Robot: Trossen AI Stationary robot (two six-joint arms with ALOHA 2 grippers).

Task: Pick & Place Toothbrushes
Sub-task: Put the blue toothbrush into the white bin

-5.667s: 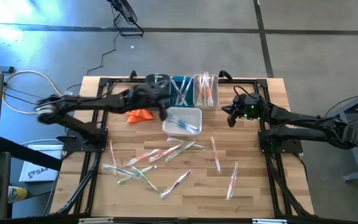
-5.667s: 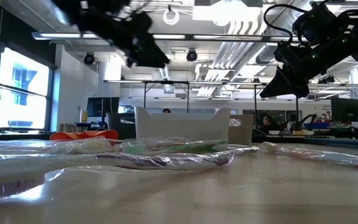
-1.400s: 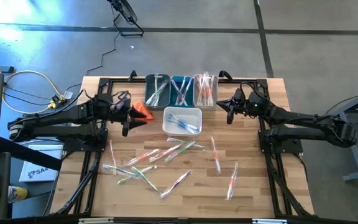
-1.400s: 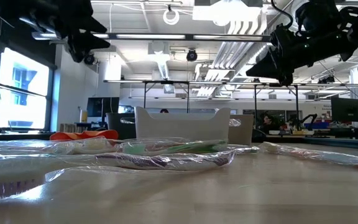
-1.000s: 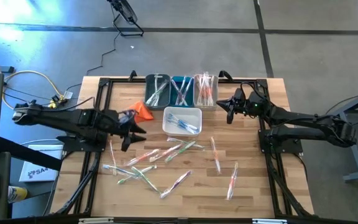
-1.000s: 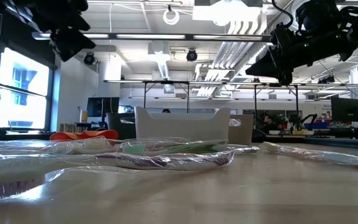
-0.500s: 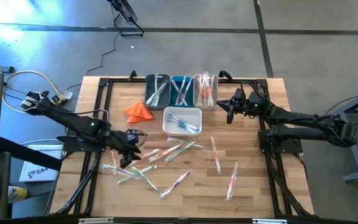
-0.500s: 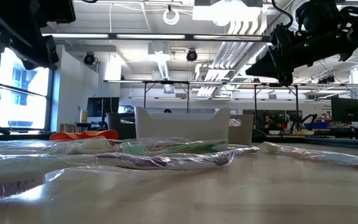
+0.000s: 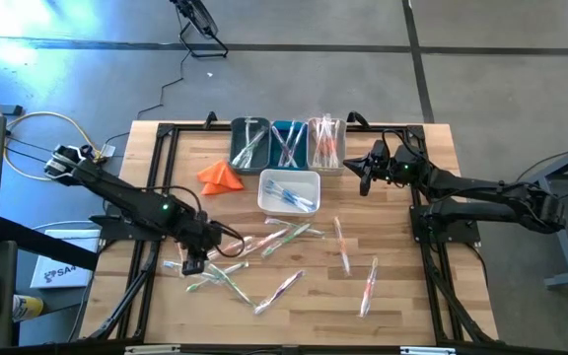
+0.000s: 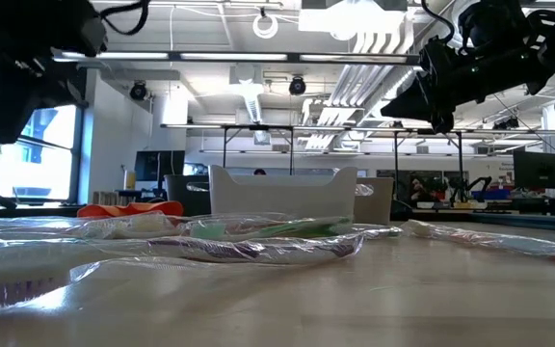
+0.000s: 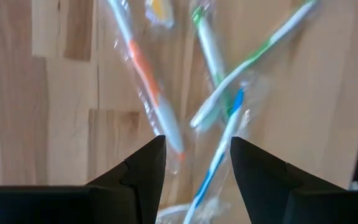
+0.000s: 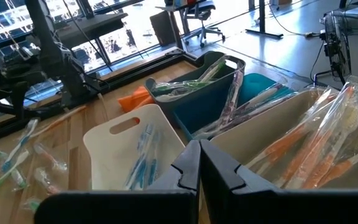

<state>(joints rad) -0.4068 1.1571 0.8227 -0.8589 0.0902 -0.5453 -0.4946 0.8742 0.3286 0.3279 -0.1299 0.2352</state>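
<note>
Toothbrushes [image 11: 219, 81] blurred beneath (open) left pincer [image 11: 197, 163].

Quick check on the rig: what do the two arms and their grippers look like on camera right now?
Both arms are dark, jointed and slim. The left gripper has two black, wedge-shaped fingers. The right gripper has matching angular black fingers. A small green light glows on the right arm near its wrist and on the left arm. Black cables loop along the wrists.

Loose toothbrushes [image 9: 264, 243] lie on the table [image 9: 402, 296] before the bins [image 9: 288, 144].
</note>
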